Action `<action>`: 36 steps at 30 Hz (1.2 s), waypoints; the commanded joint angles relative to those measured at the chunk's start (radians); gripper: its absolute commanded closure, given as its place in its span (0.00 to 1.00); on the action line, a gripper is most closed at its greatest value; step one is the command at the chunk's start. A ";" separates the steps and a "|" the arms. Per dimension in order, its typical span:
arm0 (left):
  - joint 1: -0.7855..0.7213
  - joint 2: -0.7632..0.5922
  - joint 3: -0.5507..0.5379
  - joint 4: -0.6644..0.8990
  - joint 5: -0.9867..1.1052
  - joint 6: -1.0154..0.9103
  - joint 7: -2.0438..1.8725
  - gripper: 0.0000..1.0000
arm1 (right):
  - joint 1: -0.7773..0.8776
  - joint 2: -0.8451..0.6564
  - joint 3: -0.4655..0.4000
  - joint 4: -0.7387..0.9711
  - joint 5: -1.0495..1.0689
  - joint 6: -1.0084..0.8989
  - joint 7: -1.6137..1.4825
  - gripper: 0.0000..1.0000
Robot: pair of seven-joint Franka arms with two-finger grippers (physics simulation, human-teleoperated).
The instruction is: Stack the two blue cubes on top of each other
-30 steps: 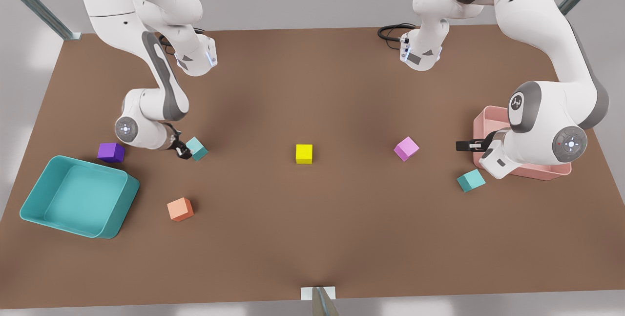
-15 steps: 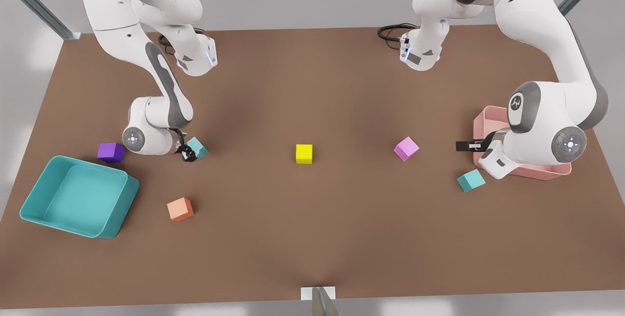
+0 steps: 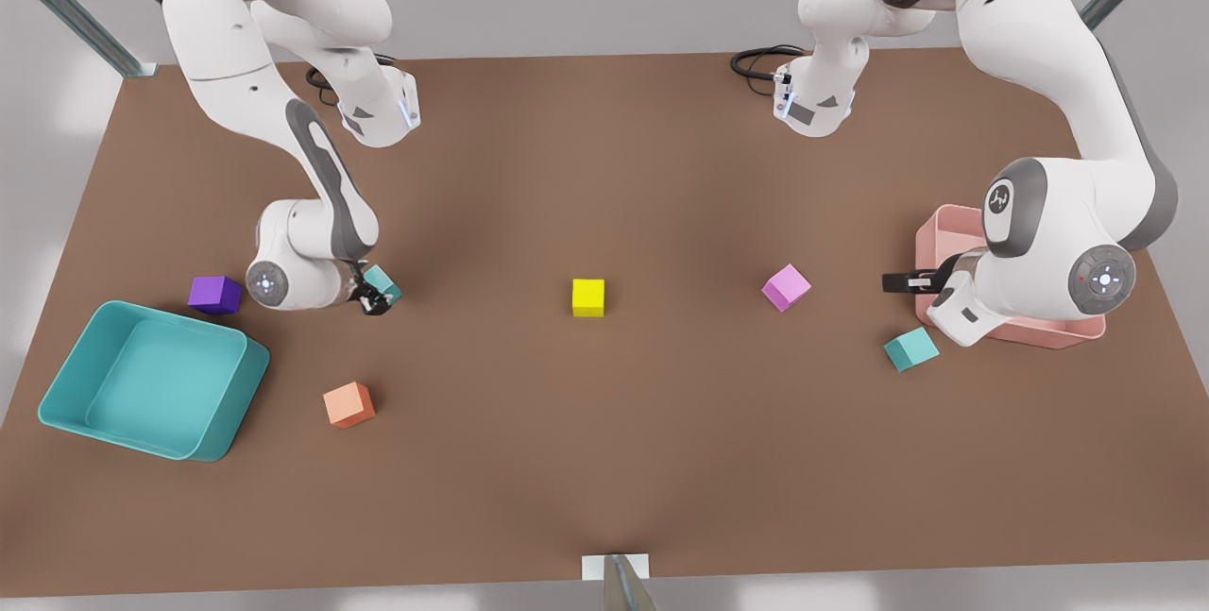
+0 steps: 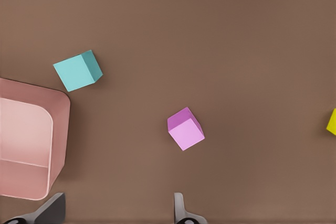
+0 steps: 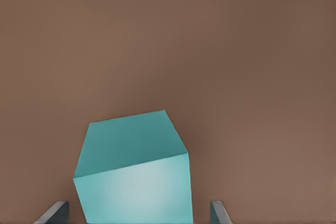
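Two matte blue cubes (image 3: 911,348) (image 5: 134,174), unstacked.

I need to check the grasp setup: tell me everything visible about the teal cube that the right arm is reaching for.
The teal cube is small, plain and matte, with sharp edges and no markings. It sits flat on the brown table, turned at an angle to the table's edges, between the purple cube and the yellow cube. The right claw is open, its fingers either side of the cube, not visibly touching it.

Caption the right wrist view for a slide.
Right end effector, fingers open, straddling a teal cube on the brown table.
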 commanded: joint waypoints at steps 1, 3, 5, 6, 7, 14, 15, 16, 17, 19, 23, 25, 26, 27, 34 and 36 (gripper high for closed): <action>0.000 -0.001 -0.001 0.000 0.001 0.001 0.000 0.00 | -0.001 0.013 0.000 0.006 0.001 -0.011 -0.071 0.00; 0.001 -0.001 0.000 0.001 0.001 0.001 0.001 0.00 | -0.001 0.029 0.000 0.014 0.001 -0.013 -0.074 0.00; 0.001 -0.001 0.000 0.001 0.001 0.001 0.001 0.00 | -0.001 0.038 0.000 0.016 0.001 -0.013 -0.080 0.00; 0.001 -0.001 0.000 0.001 0.001 0.001 0.000 0.00 | -0.002 0.043 0.000 0.017 0.001 -0.013 -0.081 0.00; 0.001 -0.001 0.000 0.001 0.001 0.001 0.000 0.00 | -0.002 0.044 0.000 0.017 0.001 -0.013 -0.081 0.00; 0.007 -0.001 0.000 0.001 -0.002 0.001 0.001 0.00 | -0.007 0.078 0.000 0.036 0.002 -0.013 -0.081 0.00; 0.007 -0.001 0.000 0.001 -0.002 -0.001 0.000 0.00 | -0.008 0.082 0.000 0.037 0.002 -0.013 -0.083 0.00; 0.007 -0.001 0.000 0.001 -0.002 0.001 0.000 0.00 | -0.008 0.087 0.000 0.043 0.019 -0.013 -0.101 0.00; 0.007 -0.001 0.000 0.001 -0.002 0.001 0.000 0.00 | -0.008 0.090 0.000 0.045 0.022 -0.013 -0.103 0.00; 0.007 -0.001 0.000 0.001 -0.002 0.001 0.000 0.00 | -0.007 0.092 0.000 0.045 0.024 -0.011 -0.103 0.00; 0.007 -0.001 0.000 0.001 -0.002 0.001 0.000 0.00 | -0.008 0.092 0.000 0.051 0.030 -0.014 -0.103 0.24; 0.006 -0.001 0.000 0.001 -0.002 0.001 0.000 0.00 | -0.010 0.092 0.000 0.080 0.042 -0.066 -0.112 0.39; 0.007 -0.001 0.000 0.001 -0.002 0.001 0.000 0.00 | -0.010 0.092 -0.001 0.112 0.058 -0.112 -0.123 0.43; 0.007 -0.001 0.000 0.001 -0.002 0.001 0.000 0.00 | -0.008 0.092 -0.001 0.135 0.068 -0.145 -0.123 0.43; 0.007 -0.001 0.000 0.001 -0.002 0.001 0.000 0.00 | 0.199 0.193 0.005 0.422 0.374 -0.209 0.020 0.42; 0.007 -0.001 0.000 0.001 -0.002 0.001 0.000 0.00 | 0.285 0.300 0.005 0.600 0.435 -0.194 0.120 0.43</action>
